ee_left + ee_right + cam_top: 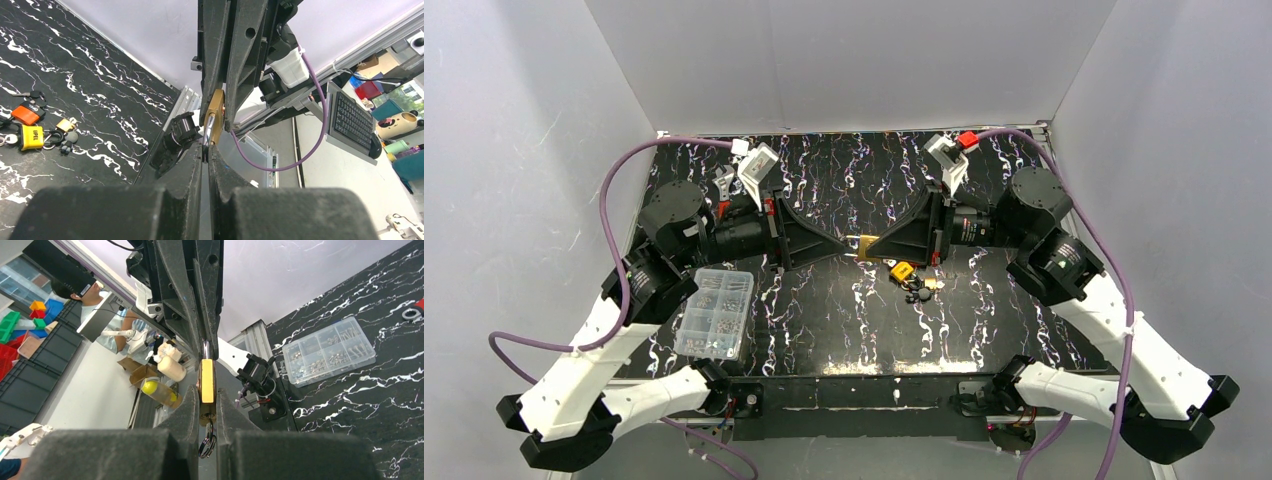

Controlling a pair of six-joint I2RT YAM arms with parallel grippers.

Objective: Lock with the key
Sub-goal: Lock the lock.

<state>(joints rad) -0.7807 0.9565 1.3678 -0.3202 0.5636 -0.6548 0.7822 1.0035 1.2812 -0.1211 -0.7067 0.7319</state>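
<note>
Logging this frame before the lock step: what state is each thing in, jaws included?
padlock: in the air, gripped at both ends; locked or not, cannot tell.
left gripper: jaws shut on the padlock's shackle.
right gripper: jaws shut on the padlock's body.
parts box: lid shut, on the table.
spare padlocks: loose on the table.

A clear parts box point(715, 312) is set on the black marbled table point(844, 330); small padlocks and keys point(911, 280) are scattered to its right, possibly a wrench point(722, 190) beyond it.
</note>
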